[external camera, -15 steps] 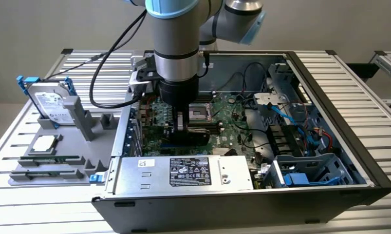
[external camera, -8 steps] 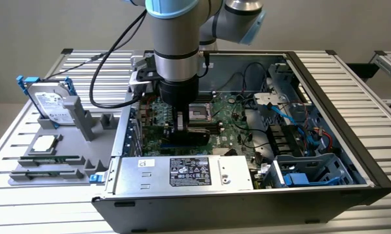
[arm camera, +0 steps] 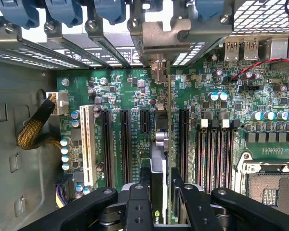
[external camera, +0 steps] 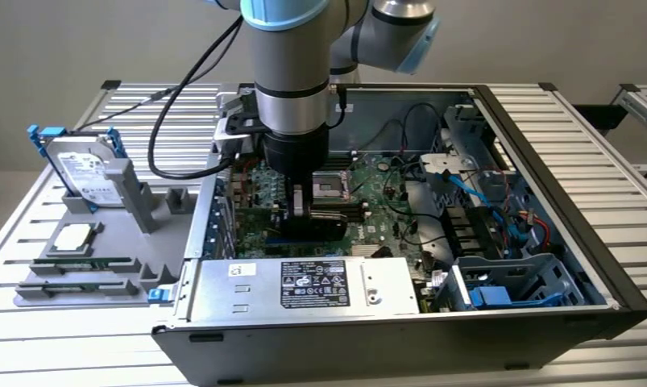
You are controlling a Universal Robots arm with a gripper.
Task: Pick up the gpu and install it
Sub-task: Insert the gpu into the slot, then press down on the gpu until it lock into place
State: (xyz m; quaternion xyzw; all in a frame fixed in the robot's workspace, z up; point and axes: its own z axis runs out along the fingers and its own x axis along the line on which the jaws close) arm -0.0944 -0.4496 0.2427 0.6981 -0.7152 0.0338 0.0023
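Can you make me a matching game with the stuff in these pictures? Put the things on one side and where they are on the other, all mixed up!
Things:
1. gpu
2. hard drive
3. memory sticks
4. white label

Places:
A. lying flat in the grey holder, outside the computer
B. between the fingers of the gripper, above the green board
C. standing up in the grey holder
D. on the silver box in the computer

Pairs: 1-B, 2-C, 3-A, 4-D

Tool (external camera: pixel 301 211) holds the gpu (external camera: pixel 325 213) upright over the motherboard (external camera: pixel 383 193) inside the open case (external camera: pixel 581 210)
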